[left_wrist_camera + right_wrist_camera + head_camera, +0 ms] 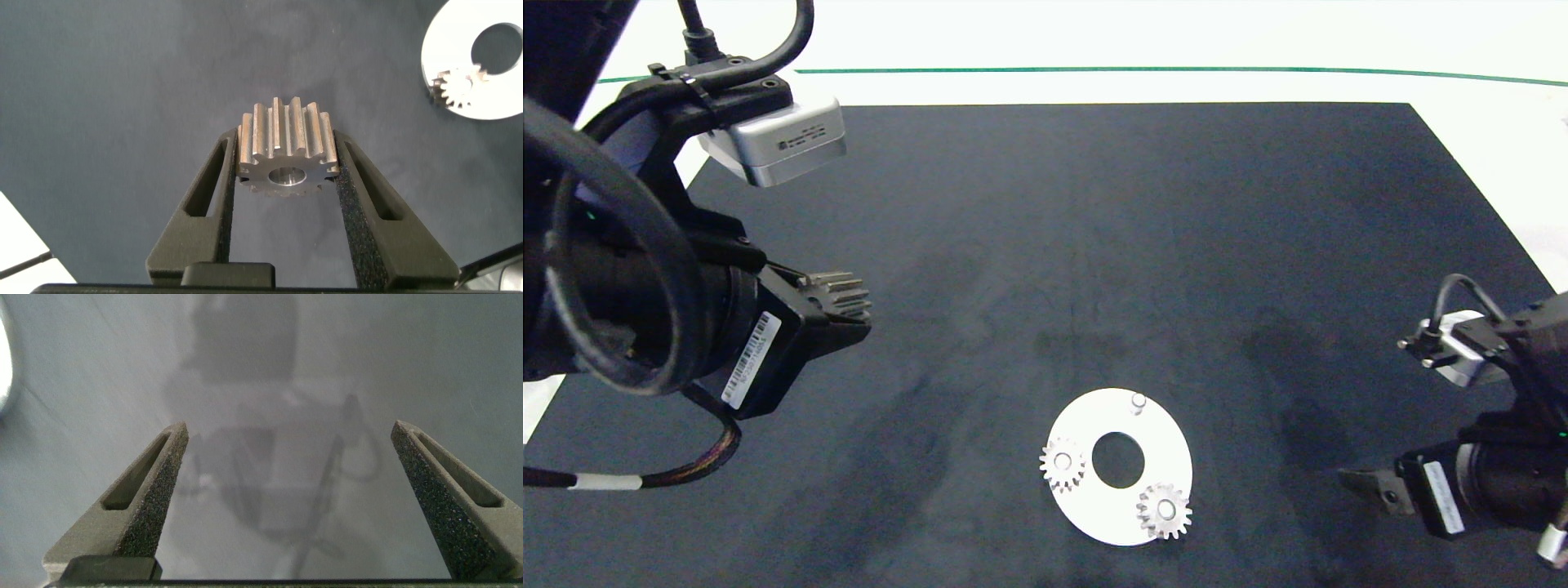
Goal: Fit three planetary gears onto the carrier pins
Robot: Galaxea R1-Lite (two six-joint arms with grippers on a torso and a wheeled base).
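1. Two planetary gears (1063, 465) sit on the white disc (1094, 527); one of the carrier pins (1138, 401) stands bare.
2. The left gripper (286, 167) pinches the third gear (287, 149) in its jaws, raised well apart from the disc.
3. Next, likely: carry it over and line its hole up with the bare pin.
4. The right gripper (290, 502), jaws spread and empty, moves beside the disc over the counter (1094, 245).
5. The seated gears show their pin tops.

My arms: black housings, looped black cables, barcode labels, silver-grey wrist cameras (780, 143), grey foam-padded fingers (355, 212).
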